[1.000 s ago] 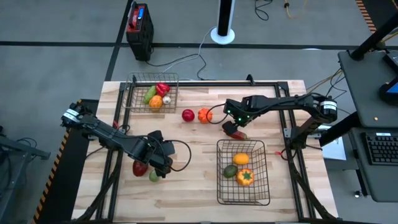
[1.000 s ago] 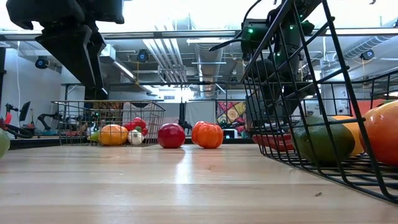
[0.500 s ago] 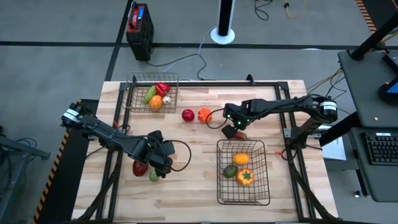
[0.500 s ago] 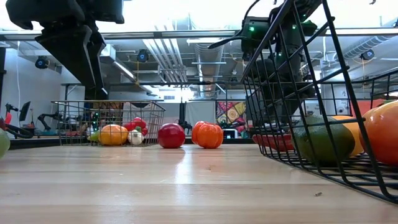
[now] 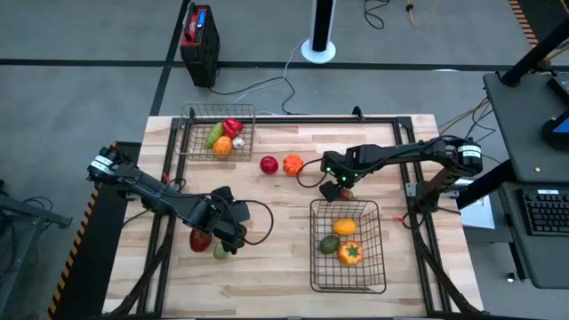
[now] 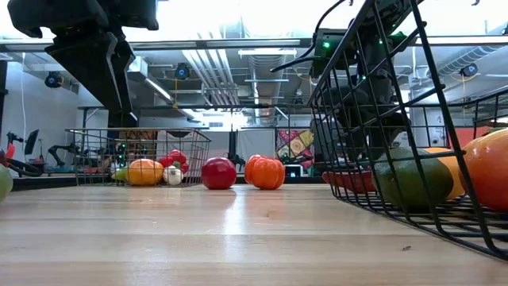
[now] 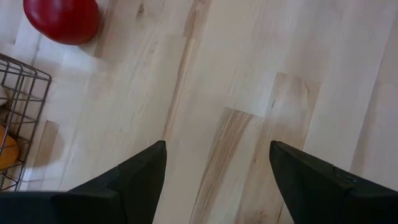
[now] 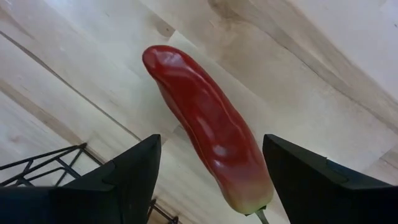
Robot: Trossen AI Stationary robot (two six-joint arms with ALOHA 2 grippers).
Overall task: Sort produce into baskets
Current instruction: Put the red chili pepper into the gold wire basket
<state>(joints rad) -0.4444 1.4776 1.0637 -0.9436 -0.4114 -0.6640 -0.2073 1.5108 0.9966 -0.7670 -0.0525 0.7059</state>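
Right gripper fingers spread wide astride red chili pepper, seemingly ungripped, at 12 o'clock of larger basket; left gripper fingers open, empty, over desk.

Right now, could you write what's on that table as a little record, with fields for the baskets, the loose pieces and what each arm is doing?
small basket: far left, holding several pieces
large basket: near right, holding three pieces
loose on table: red fruit, orange pumpkin, red pepper, plus a red piece and a green piece by the left arm
right end effector: open, straddling the red pepper beside the large basket
left end effector: open over bare wood, holding nothing
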